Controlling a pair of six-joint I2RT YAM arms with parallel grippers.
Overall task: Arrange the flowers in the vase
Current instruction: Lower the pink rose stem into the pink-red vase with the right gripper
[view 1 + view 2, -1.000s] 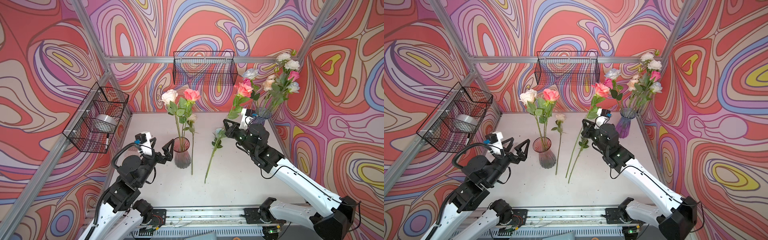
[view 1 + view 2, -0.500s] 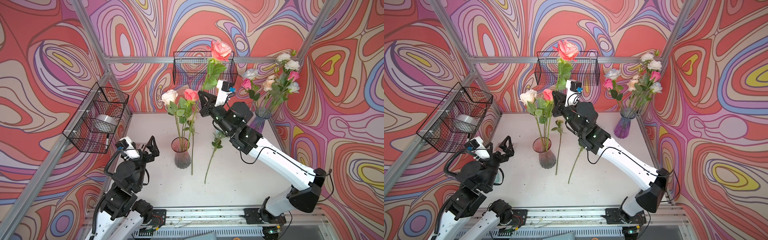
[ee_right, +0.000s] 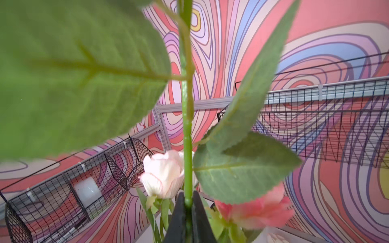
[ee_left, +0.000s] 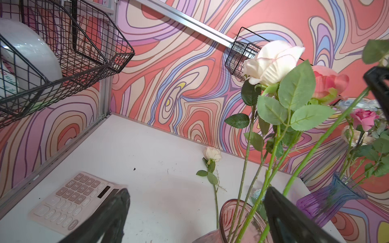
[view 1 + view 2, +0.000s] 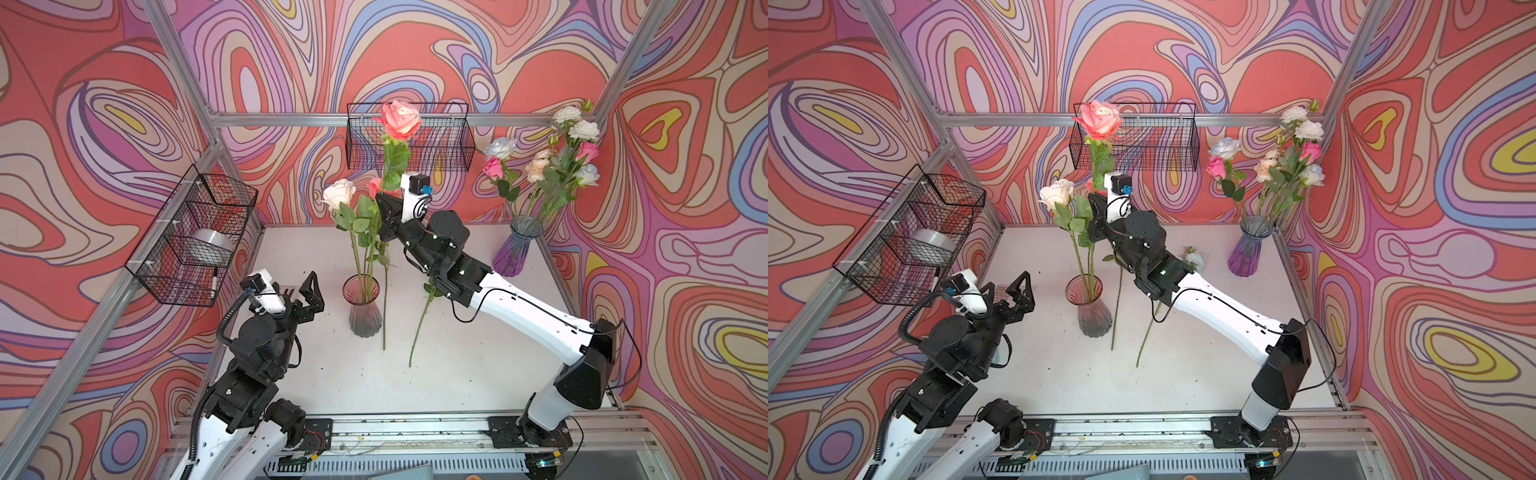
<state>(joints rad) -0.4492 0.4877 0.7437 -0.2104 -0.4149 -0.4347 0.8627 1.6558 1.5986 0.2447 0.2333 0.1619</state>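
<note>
Coral long-stemmed rose [image 5: 398, 120] we held pinched in our right gripper [image 3: 188, 205], while our left gripper [image 5: 300, 291] gaped wide and empty.

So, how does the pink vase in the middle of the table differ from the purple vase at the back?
Colour: the pink vase is smoky pink-red, the purple vase violet.
Place: the pink vase stands mid-table, the purple vase in the back right corner.
Contents: the pink vase holds a white rose and a pink rose; the purple vase a fuller bunch.
Both are upright, ribbed, see-through, with flared rims.
</note>
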